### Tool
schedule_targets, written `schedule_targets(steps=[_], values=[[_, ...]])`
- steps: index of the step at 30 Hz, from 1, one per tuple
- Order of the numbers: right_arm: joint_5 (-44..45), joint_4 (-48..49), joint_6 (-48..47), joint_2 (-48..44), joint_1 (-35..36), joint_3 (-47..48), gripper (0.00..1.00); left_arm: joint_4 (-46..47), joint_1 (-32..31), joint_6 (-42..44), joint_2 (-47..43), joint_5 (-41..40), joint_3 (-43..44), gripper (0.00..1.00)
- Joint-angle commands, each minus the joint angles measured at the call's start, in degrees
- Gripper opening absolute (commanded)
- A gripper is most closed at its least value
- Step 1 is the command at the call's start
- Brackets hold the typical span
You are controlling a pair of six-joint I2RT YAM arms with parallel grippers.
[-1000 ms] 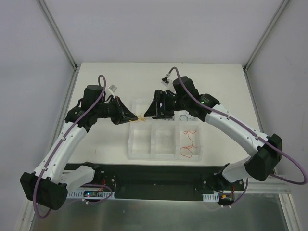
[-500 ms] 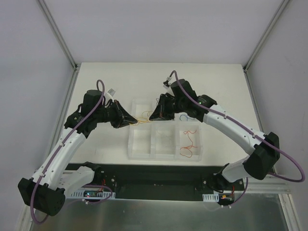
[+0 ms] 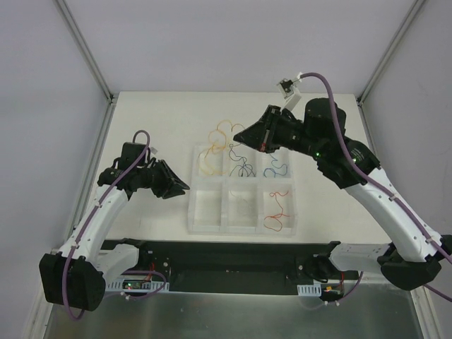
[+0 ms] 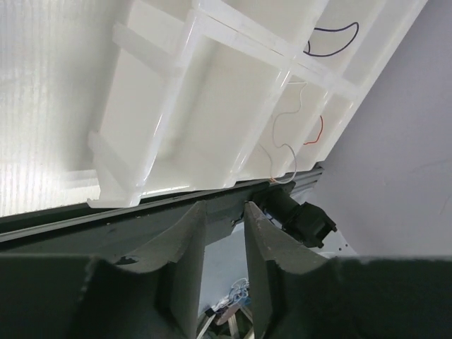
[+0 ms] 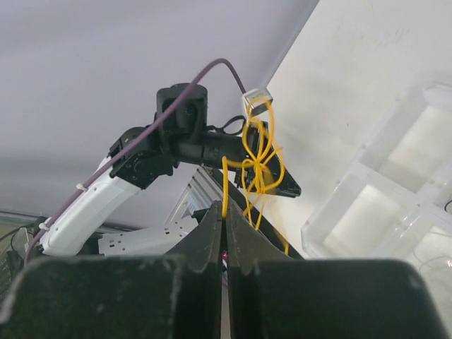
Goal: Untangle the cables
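Note:
My right gripper [image 3: 240, 139] [image 5: 224, 212] hangs raised over the back of the clear divided tray [image 3: 191, 219], shut on the yellow-orange cable [image 3: 215, 138] [image 5: 258, 155]. That cable dangles in curly loops toward the tray's back left cell. A dark cable [image 3: 244, 168] lies in the back middle cell, a blue cable [image 3: 274, 168] in the back right one, and a red cable [image 3: 277, 212] in the front right one. My left gripper [image 3: 182, 186] [image 4: 224, 208] sits low, just left of the tray, open with nothing between its fingers.
The tray [image 4: 198, 106] fills the left wrist view, with a dark cable [image 4: 332, 42] and a red one [image 4: 318, 131] in its far cells. White walls and metal posts [image 3: 88, 53] enclose the table. The arm bases stand along the near edge.
The right gripper shut on the yellow-orange cable, then rose up and to the right with it. The left gripper let go, opened and drew back to the left of the tray.

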Motion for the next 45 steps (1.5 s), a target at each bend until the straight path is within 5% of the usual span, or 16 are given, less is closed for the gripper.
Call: schedule_targets(steps=[1,7,12,21,25,31,33,36,40,45], values=[[0.45,-1.67,-2.46,0.86,-0.32,4.45,0.00,-2.77,0.16,5.82,-1.00,-2.47,2.59,0.31],[-0.43,-4.23,-4.05,2.27,-1.20,10.34,0.00,-5.76,0.25,10.30,-2.58,-4.76,3.73,0.34],[-7.96,-4.67,-5.01,5.34,-1.73,12.89,0.00,-3.75,0.25,15.13,-4.95,1.03,7.76,0.57],[-22.48,4.47,-0.88,7.71,-1.82,7.97,0.00,18.55,0.16,4.79,-9.70,18.95,9.45,0.80],[-24.24,4.13,-1.06,8.60,-1.82,7.97,0.00,25.08,0.16,0.29,-10.23,22.22,7.07,0.77],[-24.33,3.24,-1.76,8.77,-1.82,7.88,0.00,26.40,0.16,-0.33,-10.84,23.28,6.02,0.60],[-23.55,2.19,-2.46,8.77,-1.82,7.88,0.00,26.06,0.25,-1.11,-11.54,20.92,4.97,0.68],[-22.14,0.09,-3.87,8.16,-1.82,8.15,0.00,14.93,0.51,0.10,-12.16,11.19,6.36,0.84],[-21.52,-1.41,-4.84,7.10,-1.91,7.97,0.00,-1.34,0.86,10.11,-7.78,3.86,15.49,0.80],[-21.61,-2.99,-6.06,6.58,-1.82,7.53,0.00,-3.48,0.95,10.57,-7.68,1.75,19.46,0.66]])
